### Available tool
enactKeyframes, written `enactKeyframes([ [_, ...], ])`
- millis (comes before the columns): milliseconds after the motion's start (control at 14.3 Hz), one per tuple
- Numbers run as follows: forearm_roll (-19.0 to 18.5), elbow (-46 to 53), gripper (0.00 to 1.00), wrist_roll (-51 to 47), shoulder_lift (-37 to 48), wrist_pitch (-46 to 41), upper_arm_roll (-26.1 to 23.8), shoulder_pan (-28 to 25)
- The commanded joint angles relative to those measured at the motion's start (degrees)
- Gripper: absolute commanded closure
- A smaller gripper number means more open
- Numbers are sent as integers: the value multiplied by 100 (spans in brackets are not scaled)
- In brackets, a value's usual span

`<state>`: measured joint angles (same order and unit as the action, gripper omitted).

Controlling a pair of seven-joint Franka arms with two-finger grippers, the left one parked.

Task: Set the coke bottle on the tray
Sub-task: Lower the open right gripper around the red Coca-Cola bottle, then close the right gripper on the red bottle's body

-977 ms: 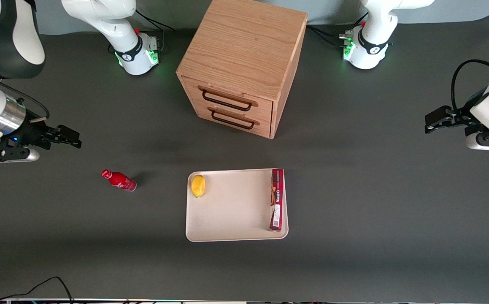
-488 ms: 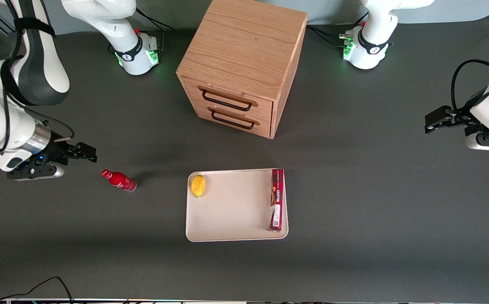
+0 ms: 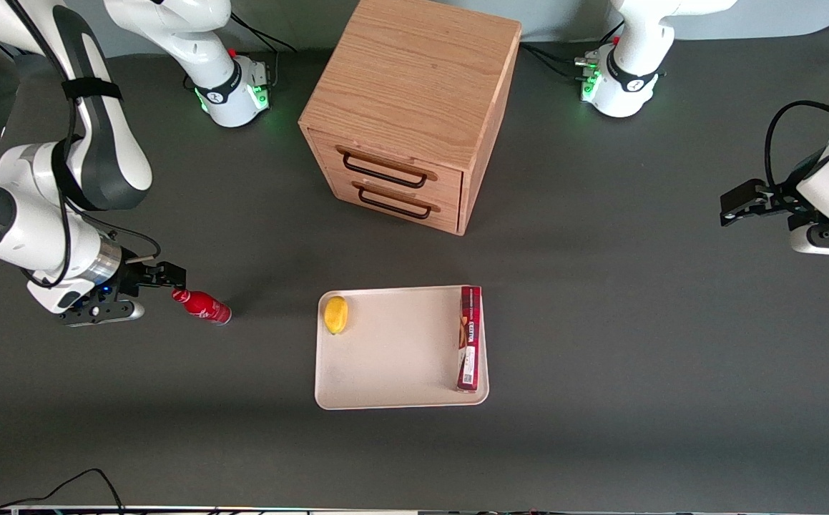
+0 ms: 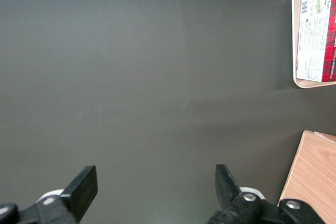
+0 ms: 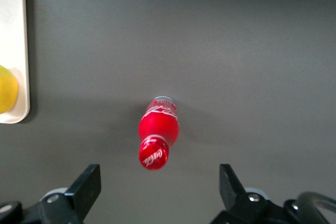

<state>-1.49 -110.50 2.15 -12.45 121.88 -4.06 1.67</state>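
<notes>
The coke bottle [image 3: 203, 306], small and glossy red with a red cap, stands on the dark table toward the working arm's end, apart from the tray. In the right wrist view the coke bottle [image 5: 158, 127] shows from above, cap toward the camera. The right gripper [image 3: 171, 275] is open and empty, well above the bottle's cap and above the table. Its two fingers stand wide apart, and the gripper [image 5: 160, 187] is still well short of the cap. The cream-white tray [image 3: 393, 357] lies in the middle of the table, and its corner [image 5: 13, 51] shows in the right wrist view.
A yellow lemon [image 3: 335, 315] lies in the tray's corner nearest the bottle. A long red carton box [image 3: 469, 337] lies along the tray's edge toward the parked arm. A wooden two-drawer cabinet [image 3: 414, 107] stands farther from the front camera than the tray.
The right arm has come down toward the bottle, bringing the open gripper closer to the cap. The bottle and tray have not moved.
</notes>
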Motion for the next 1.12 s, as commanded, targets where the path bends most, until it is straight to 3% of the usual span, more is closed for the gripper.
enactKeyframes([
  [0,-98,-244,0,101,-38,371,-16,0],
  [349,-150,-297,7,92,-161,556,-51,0],
  [837,-194,-279,39,40,-284,731,-60,-53],
  [1047,-194,-270,63,22,-284,749,-60,-62],
])
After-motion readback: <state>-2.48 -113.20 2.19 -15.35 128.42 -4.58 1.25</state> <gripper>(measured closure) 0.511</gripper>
